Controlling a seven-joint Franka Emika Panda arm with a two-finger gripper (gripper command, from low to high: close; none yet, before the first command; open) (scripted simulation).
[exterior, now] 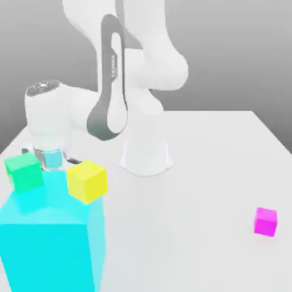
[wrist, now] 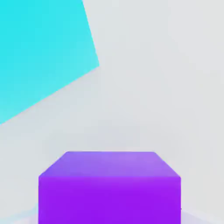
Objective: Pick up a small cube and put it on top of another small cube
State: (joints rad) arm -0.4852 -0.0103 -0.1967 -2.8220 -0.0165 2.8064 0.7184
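**White robot arm gripping a purple cube beside a large cyan block**

Exterior view: A white robot arm (exterior: 145, 85) is standing on a pale table (exterior: 188, 217) and reaching toward the view's left. Its gripper (exterior: 52, 166) is pointing down behind a big cyan block (exterior: 48, 251), which is hiding its lower part. A green cube (exterior: 24, 172) and a yellow cube (exterior: 86, 181) are appearing at the block's upper edge, green farther left, yellow to its right; whether they are resting on the block, I cannot tell. A magenta cube (exterior: 265, 222) is lying on the table, well apart, toward the view's right.

Hand view: The purple cube (wrist: 109, 199), one of the small cubes, is sitting between the gripper's fingers, which are pinching it from two sides. The cyan block is showing a corner near it, with pale tabletop between them.
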